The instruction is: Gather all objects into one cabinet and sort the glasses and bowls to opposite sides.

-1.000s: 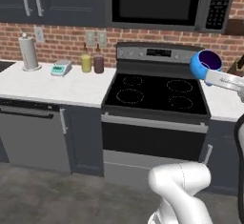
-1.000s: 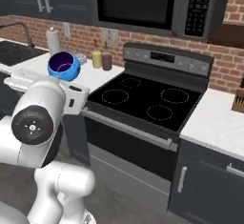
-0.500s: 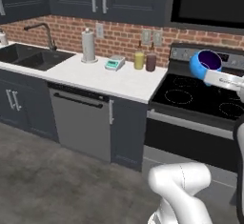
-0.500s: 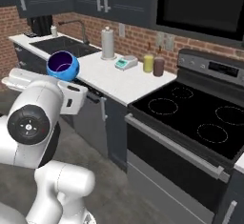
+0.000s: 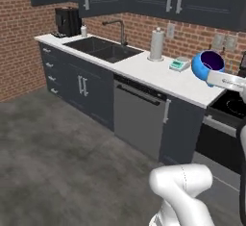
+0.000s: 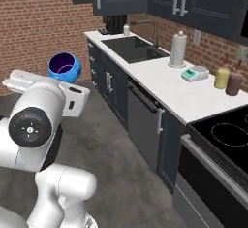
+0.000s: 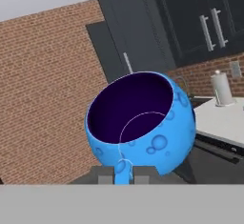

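1. Your gripper (image 7: 122, 176) is pinched nearly closed on the rim of the blue bowl (image 7: 141, 123); in the hand view its two dark tips sit at the bowl's lower edge, one on each side of the wall.
2. You carry that bowl (image 5: 207, 65) in the air, clear of any surface, tilted so its dark purple inside faces partly up and toward the camera.
3. In the left base view it hangs in front of the white counter (image 5: 144, 71), near the small teal scale (image 5: 179, 64) and paper towel roll (image 5: 156, 44).
4. In the right base view the bowl (image 6: 64, 67) sits above your white arm, over the grey floor (image 6: 116, 164), well apart from the counter.
5. The sink (image 5: 103, 48) lies further along, with a black coffee machine (image 5: 67, 21) in the corner.
6. Dark wall cabinets (image 7: 190, 18) with silver bar handles hang above the counter; in the hand view one cabinet door (image 7: 126, 32) behind the bowl stands open.
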{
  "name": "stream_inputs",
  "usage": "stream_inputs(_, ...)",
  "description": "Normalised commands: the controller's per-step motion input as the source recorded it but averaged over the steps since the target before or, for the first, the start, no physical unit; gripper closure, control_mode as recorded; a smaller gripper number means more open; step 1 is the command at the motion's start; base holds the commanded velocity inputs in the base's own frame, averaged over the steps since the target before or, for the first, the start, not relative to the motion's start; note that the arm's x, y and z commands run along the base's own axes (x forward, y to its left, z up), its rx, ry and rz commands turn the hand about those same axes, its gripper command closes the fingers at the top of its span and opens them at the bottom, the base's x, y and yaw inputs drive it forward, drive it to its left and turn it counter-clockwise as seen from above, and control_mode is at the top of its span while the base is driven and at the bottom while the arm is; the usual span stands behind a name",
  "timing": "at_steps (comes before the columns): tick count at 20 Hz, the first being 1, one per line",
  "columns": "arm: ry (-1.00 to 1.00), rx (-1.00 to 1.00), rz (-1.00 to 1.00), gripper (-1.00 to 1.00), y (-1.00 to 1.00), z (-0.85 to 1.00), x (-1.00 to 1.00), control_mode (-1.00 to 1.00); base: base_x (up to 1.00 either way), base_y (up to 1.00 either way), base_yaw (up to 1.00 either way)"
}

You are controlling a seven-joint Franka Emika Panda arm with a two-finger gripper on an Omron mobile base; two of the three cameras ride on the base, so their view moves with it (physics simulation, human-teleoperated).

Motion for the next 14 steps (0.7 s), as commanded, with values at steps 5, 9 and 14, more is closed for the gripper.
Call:
stream_inputs(5, 0.00, 0.00, 0.00, 1.00, 0.00, 0.00, 0.00, 1.00, 0.26, 0.54, 0.57)
stream_inputs(9, 0.00, 0.00, 0.00, 1.00, 0.00, 0.00, 0.00, 1.00, 0.58, 0.40, 0.49)
stream_inputs(14, 0.00, 0.00, 0.00, 1.00, 0.00, 0.00, 0.00, 1.00, 0.97, 0.51, 0.21)
